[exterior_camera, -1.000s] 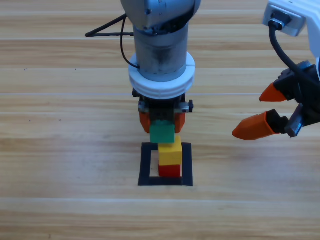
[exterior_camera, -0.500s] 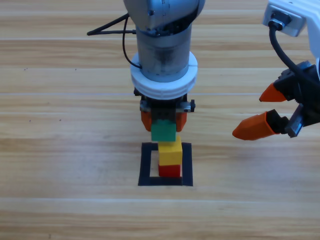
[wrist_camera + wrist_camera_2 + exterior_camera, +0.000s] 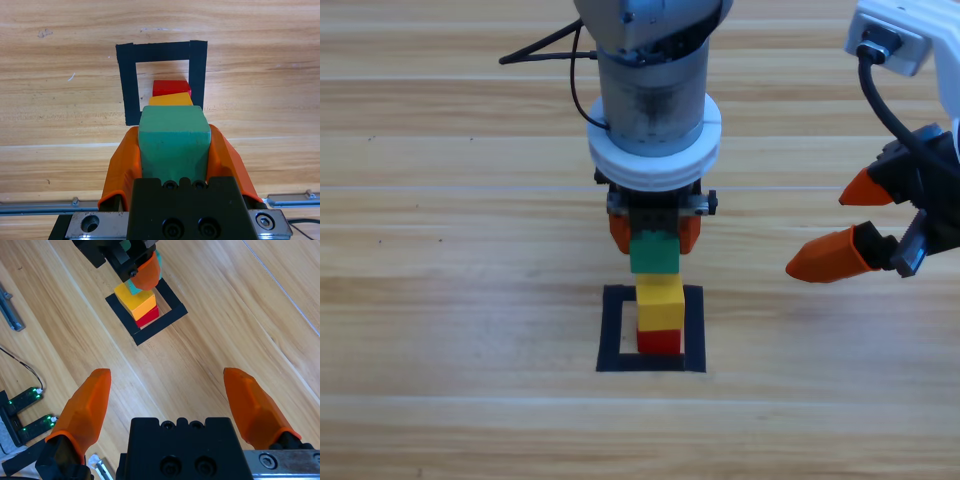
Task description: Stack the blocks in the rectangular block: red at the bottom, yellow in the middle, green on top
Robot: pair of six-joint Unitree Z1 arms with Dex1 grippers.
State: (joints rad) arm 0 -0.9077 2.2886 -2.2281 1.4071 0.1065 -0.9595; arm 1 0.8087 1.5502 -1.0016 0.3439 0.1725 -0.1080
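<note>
Green cube, high view: the green cube point(image 3: 654, 254) is clamped between the fingers of the left gripper point(image 3: 655, 238), hanging just behind and above the yellow cube point(image 3: 659, 301), not yet seated on it.
Change, high view: over the last second the left arm has carried the green cube slightly to the right, so it now sits more nearly in line with the stack; the last placement looks close, with a small forward move and a descent still wanted.
Stack, high view: yellow rests on the red cube point(image 3: 659, 341), both inside the black tape square point(image 3: 610, 330) on the wooden surface point(image 3: 440, 300).
Right gripper, high view: the right gripper point(image 3: 840, 222) waits well to the right, fingers apart and empty.
Left wrist view: the green cube fills the gap between the two orange fingers point(image 3: 122, 165), held on both side faces; beyond it the yellow and red cubes show inside the tape square, a little to the right of centre.
Right wrist view: the fingers stand wide apart over bare surface; far off, the left gripper holds green just above the yellow cube.
</note>
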